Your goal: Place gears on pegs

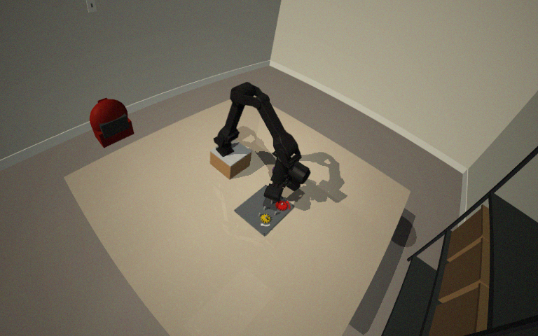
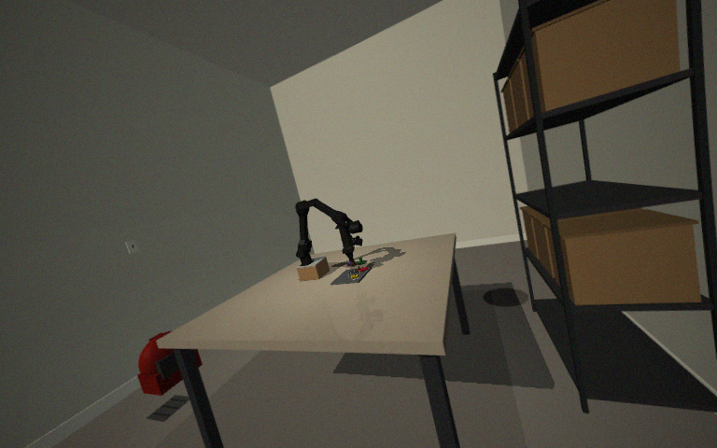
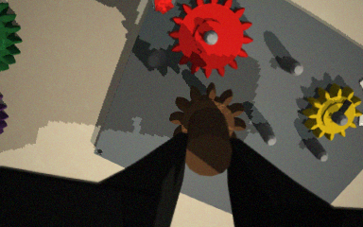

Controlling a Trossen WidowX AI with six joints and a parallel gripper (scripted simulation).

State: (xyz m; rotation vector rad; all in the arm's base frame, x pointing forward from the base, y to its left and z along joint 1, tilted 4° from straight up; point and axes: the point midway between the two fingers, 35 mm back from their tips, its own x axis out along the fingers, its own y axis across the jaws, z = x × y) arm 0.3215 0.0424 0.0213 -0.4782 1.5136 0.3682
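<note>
Two views, top + exterior, show the whole arm; the wrist cam gives gear detail. There, the hand (image 1: pixel 270 202) (image 2: pixel 352 262) (image 3: pixel 207 144) is only slightly open, approx. a quarter or less, its fingers closed on the knob of a brown gear (image 3: pixel 211 95). That gear is over the grey board (image 1: pixel 249 210) (image 2: pixel 344 280) (image 3: pixel 279 95), near the red gear (image 1: pixel 284 205) (image 2: pixel 363 269) (image 3: pixel 227 28); can't tell its height above the pegs. The yellow gear (image 1: pixel 263 218) (image 2: pixel 354 276) (image 3: pixel 331 115) is on its peg, well apart from the red, w/ bare pegs (image 3: pixel 297 69) (image 3: pixel 270 140) (image 3: pixel 322 157) between & beside.

Green gear (image 2: pixel 361 260) (image 3: pixel 7 38) shows in exterior + at the wrist edge, on the tabletop (image 1: pixel 178 237) (image 2: pixel 316 322) (image 3: pixel 57 80), off the board. Purple gear (image 2: pixel 348 263) (image 3: pixel 2 113): just a sliver in wrist.

Containers: brown boxes (image 1: pixel 459 269) (image 2: pixel 608 58) (image 2: pixel 628 264) sit on a dark shelf unit (image 1: pixel 509 173) (image 2: pixel 547 179); contents n/a, can't see inside. Exterior shows upper + lower rows; top gets only part.
</note>
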